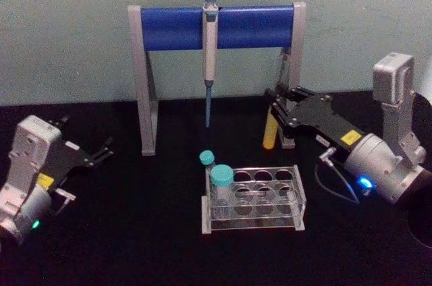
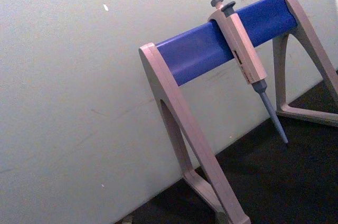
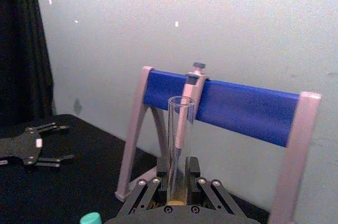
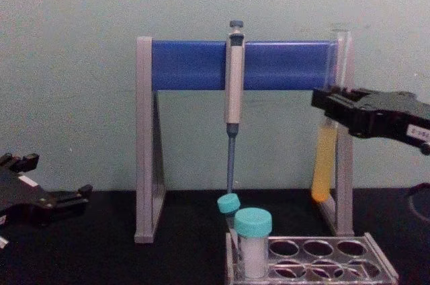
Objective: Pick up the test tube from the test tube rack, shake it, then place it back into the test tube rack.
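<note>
Head view, as the robot looks down on it: the right gripper has its fingers closed on the test tube. It holds the tube in the air behind the right half of the test tube rack, well clear of the holes. The left gripper sits low at the far left, fingers spread, holding nothing. Teal-capped vials stand at the rack's left end. Left wrist view faces the pipette stand and the pipette hung on its blue bar. Right wrist view looks up the tube, its open mouth on top and yellow liquid down by the fingers. Chest view gives the grip side-on: the right gripper pinches the tube about its middle, just above the liquid, close to upright, with the round bottom well above the rack. To my eye the tube is light, smooth and brittle. A gentle pinch on the bare glass above the liquid suits it. With no cap, hard shaking could slop the liquid out.
</note>
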`<state>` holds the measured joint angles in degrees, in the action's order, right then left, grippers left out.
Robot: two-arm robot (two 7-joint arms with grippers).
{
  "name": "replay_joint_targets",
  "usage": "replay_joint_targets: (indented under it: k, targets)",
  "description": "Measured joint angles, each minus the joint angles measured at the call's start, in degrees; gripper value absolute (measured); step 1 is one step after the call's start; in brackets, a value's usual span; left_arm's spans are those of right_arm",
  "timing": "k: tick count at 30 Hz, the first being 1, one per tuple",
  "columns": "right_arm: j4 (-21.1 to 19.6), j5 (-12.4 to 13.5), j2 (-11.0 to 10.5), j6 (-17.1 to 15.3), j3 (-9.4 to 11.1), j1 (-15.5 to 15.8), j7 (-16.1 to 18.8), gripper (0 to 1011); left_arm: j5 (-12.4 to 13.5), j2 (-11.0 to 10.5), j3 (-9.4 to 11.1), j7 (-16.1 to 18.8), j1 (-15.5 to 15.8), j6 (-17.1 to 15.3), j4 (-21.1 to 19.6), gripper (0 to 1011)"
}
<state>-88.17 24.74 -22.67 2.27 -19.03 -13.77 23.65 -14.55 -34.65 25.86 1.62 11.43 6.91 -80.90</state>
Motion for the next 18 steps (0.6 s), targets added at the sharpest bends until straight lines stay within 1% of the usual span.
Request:
replay_joint_targets:
  k: [5,6,10,11,16,18]
  targets:
    - [-2.1,-0.44,-1.19,-0.17,1.77,1.81,-1.34,229,0.0,0.0,0.0,0.0,0.0,0.0,0.0,1010]
    - [-2.95,-0.53,-1.63,-0.37,2.31,2.66,-1.69,229,0.0,0.0,0.0,0.0,0.0,0.0,0.0,1010]
    - [-5.03,-0.73,-2.61,-0.95,3.42,4.65,-2.37,229,0.0,0.0,0.0,0.0,0.0,0.0,0.0,1010]
    - [-6.06,-0.8,-3.02,-1.29,3.82,5.6,-2.58,229,0.0,0.0,0.0,0.0,0.0,0.0,0.0,1010]
    - [-9.49,-0.92,-4.32,-2.55,4.72,8.81,-2.82,229,0.0,0.0,0.0,0.0,0.0,0.0,0.0,1010]
    - [-10.21,-0.89,-4.56,-2.82,4.76,9.52,-2.74,229,0.0,0.0,0.0,0.0,0.0,0.0,0.0,1010]
